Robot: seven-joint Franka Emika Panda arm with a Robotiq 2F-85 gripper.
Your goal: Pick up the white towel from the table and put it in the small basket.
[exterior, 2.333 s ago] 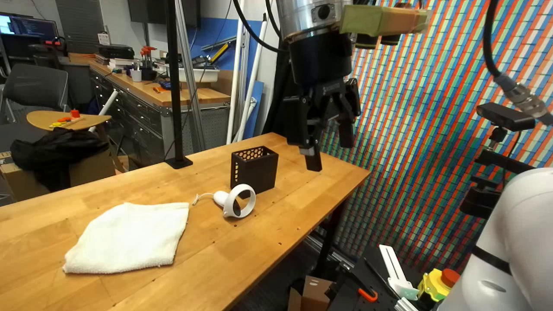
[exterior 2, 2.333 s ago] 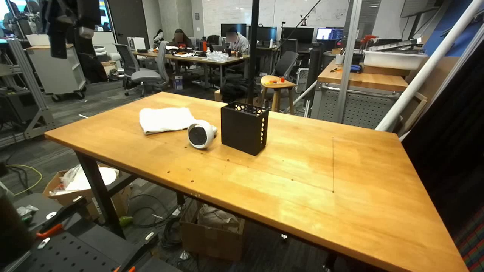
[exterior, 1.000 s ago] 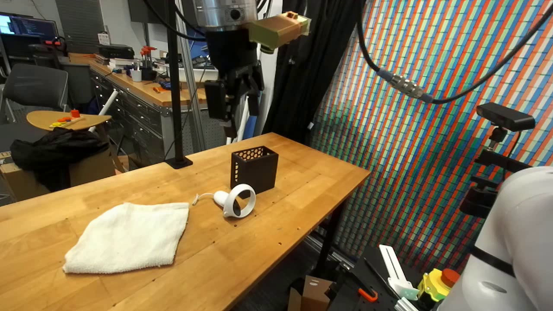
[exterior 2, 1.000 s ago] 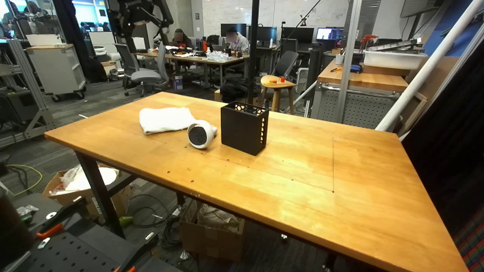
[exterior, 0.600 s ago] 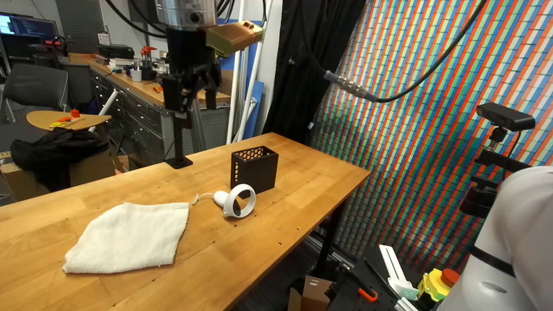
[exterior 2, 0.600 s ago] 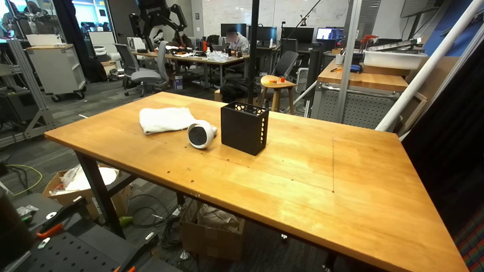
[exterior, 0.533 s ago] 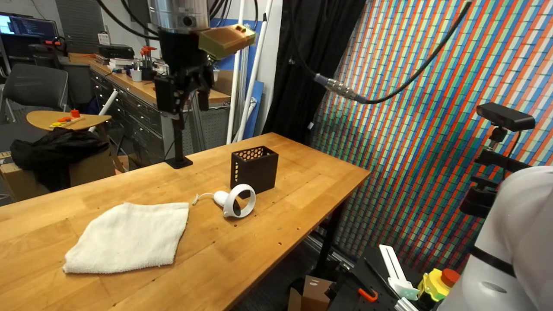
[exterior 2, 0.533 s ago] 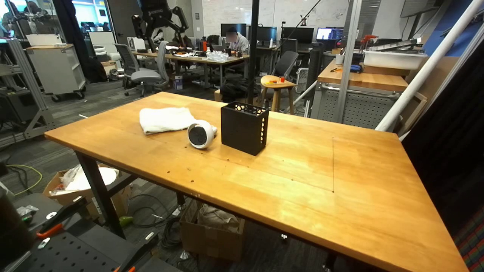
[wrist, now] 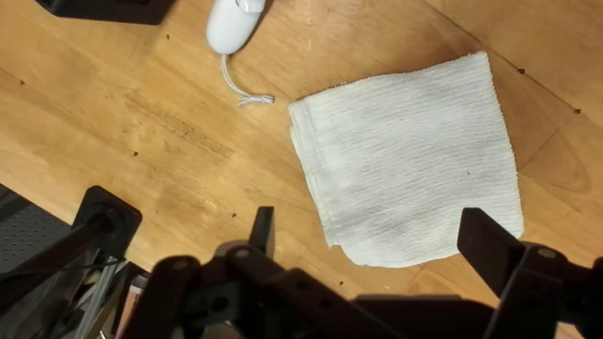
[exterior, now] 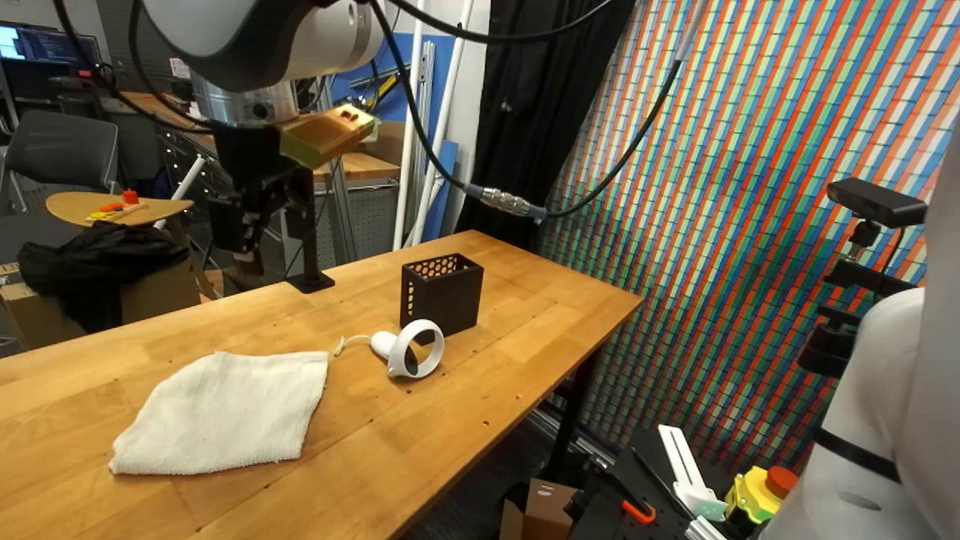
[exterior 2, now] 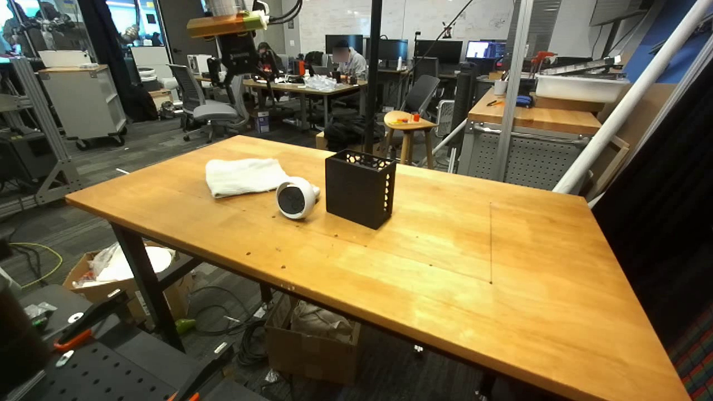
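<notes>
While the table (exterior: 525, 315) carries the white towel (wrist: 405, 155), folded nearly square without a clear long axis, the gripper (wrist: 366, 228) hangs well above, jaws wide and holding nothing; most of the towel lies beyond them, toward the wrist view's top.

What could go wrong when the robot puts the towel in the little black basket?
The white towel lies flat on the table, so the open fingers might slip off it. The white controller sits between towel and small basket, so a dangling towel could knock it. The towel also looks wider than the basket's opening, so part might hang out.
</notes>
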